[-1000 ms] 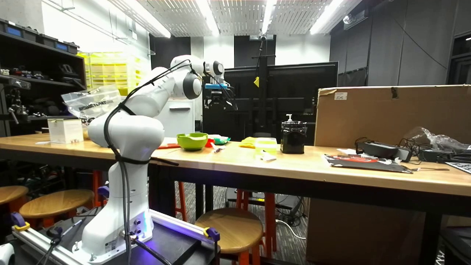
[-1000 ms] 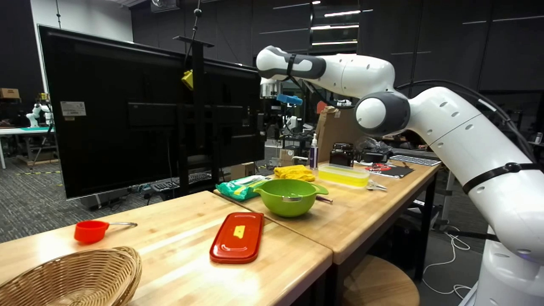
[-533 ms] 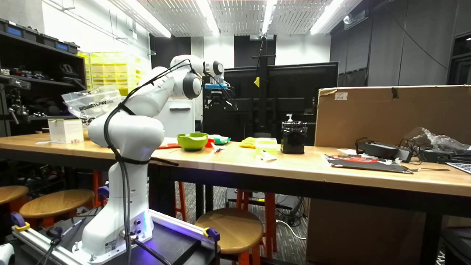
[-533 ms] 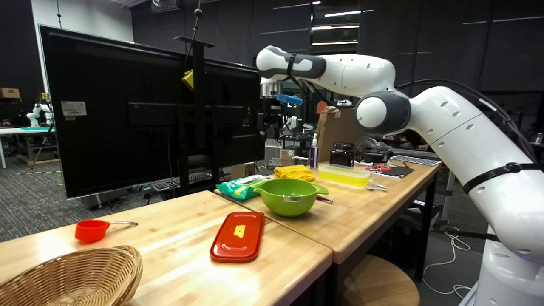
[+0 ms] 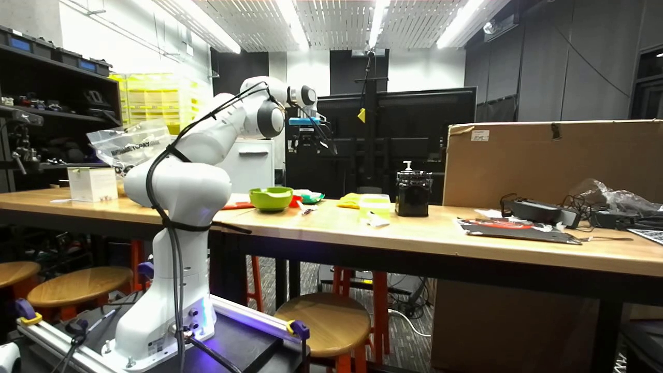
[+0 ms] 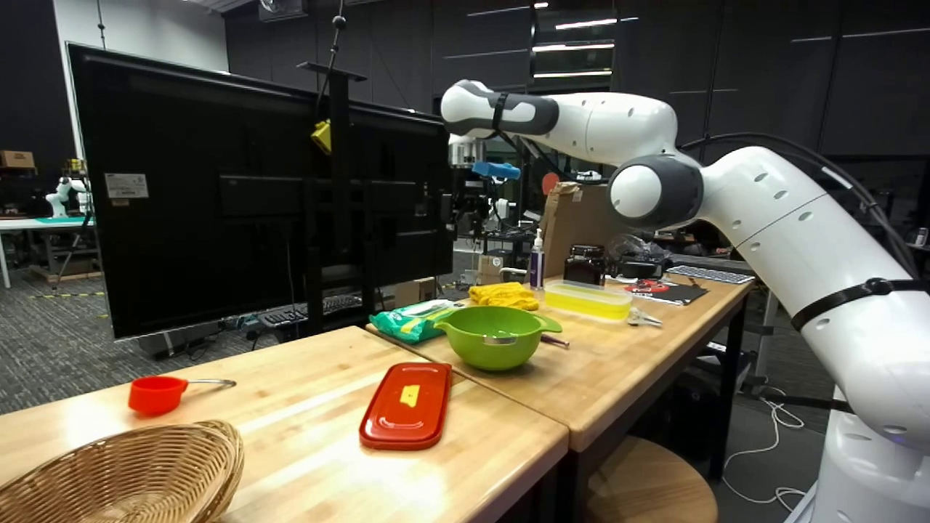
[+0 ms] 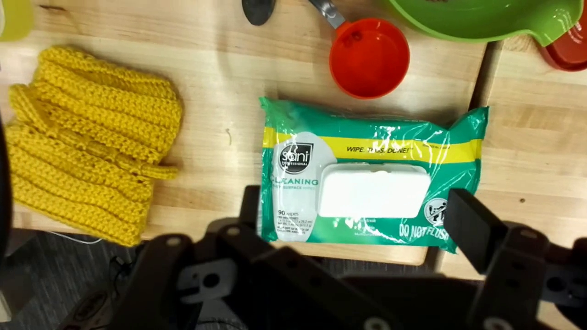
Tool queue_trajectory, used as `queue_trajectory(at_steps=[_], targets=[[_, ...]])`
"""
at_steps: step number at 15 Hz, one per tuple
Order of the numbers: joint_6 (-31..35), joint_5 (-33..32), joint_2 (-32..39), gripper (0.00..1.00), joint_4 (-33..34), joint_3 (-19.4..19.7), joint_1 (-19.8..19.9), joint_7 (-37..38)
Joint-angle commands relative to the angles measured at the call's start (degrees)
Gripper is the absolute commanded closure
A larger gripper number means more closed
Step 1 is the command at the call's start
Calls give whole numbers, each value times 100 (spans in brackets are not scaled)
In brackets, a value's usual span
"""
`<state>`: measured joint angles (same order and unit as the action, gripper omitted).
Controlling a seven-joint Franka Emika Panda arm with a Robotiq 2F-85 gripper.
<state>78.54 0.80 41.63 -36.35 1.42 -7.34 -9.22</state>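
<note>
Gripper (image 7: 354, 204): spread wide, nothing held | wipes pack (image 7: 372, 183): below, well apart | yellow knit cloth (image 7: 94, 144): below, to one side

A green wipes pack (image 7: 373, 181) lies flat, label up.
Reading its print upright, I see creased film, a yellow band (image 7: 380, 147) near twelve o'clock and a closed white lid (image 7: 375, 195); its three-o'clock end crosses a tabletop seam (image 7: 485, 75), its six-o'clock side near the table edge (image 7: 357, 254).

Free air above wipes pack (image 7: 373, 176), cup (image 7: 369, 58) alongside
</note>
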Motion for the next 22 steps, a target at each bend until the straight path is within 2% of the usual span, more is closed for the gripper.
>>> queue_trajectory(at_steps=[1, 12, 17, 18, 22], targets=[[241, -102, -639, 0, -869, 157, 4, 318], [1238, -33, -2413, 0, -3637, 570, 316, 919], [1097, 69, -3321, 0, -5026, 728, 490, 879], [997, -39, -2683, 0, -4146, 461, 674, 885], [1002, -26, -2738, 0, -4239, 387, 768, 872]])
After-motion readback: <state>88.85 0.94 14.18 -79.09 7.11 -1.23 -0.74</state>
